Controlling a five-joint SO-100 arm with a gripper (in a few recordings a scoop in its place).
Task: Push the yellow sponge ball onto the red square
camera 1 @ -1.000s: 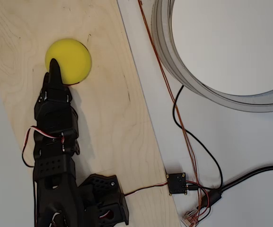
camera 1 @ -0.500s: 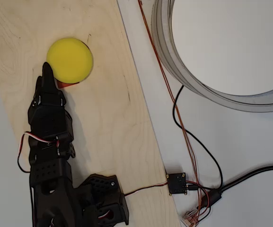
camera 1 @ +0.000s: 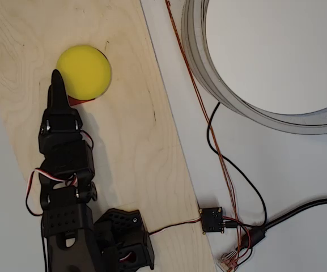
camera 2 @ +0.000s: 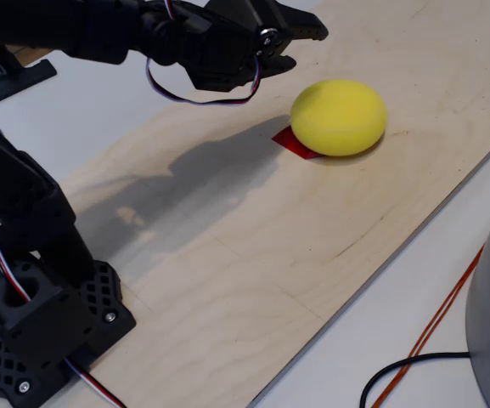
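**Hovering jaws beside the ball on the red patch**

Hovering above the wooden board (camera 1: 123,141), the black arm's jaws are partly open and hold nothing. In the overhead view they seem to narrow to a single point (camera 1: 56,76) at the lower left edge of the yellow sponge ball (camera 1: 84,71). In the fixed view the tip (camera 2: 300,38) sits raised off the board, just left of the ball (camera 2: 339,116) and apart from it. Whether the tip touches the ball cannot be told from above.

The ball rests on the board and covers most of the red square (camera 1: 79,101). Only a red sliver peeks out at its lower edge from above, and a red corner (camera 2: 294,141) shows at its left side in the fixed view.

Right of the board, on the white surface (camera 1: 299,164), lie orange and black wires (camera 1: 211,130) and a large grey ring (camera 1: 208,62).
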